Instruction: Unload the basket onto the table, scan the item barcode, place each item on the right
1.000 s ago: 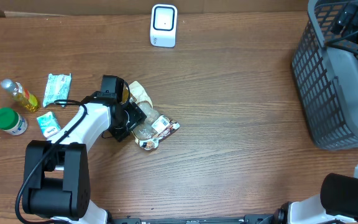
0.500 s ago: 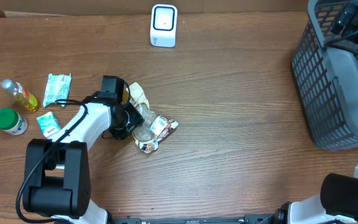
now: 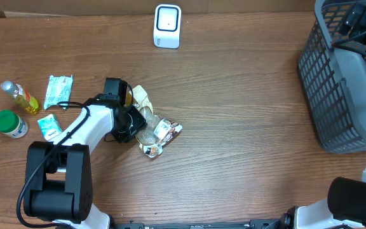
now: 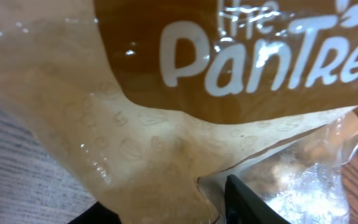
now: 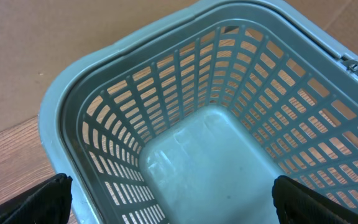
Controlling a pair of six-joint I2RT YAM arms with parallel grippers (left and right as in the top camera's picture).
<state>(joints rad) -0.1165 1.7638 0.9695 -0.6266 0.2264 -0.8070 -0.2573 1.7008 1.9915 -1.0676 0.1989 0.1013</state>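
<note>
I see my left claw (image 3: 135, 122) closing on the snack bag (image 3: 158, 132) on the tabletop (image 3: 246, 127). My right claw (image 5: 178, 202) hangs spread wide above the basket (image 5: 59, 118).

Brown wood grain under a scatter of bright packaging.
The bench (image 3: 253, 140) is mid-brown with fine darker streaks. The snack bag (image 4: 135, 155) is glossy dark brown over translucent tan, with white lettering, faint round marks and a clear panel. The scanner (image 3: 167, 26) is white with a pale face outlined in dark. The basket (image 3: 323, 70) is blue-grey with a slotted lattice. The jar (image 3: 9, 123) has a green lid, the bottle (image 3: 21, 97) holds yellow liquid, and the packets (image 3: 58, 90) are pale green and white.
</note>
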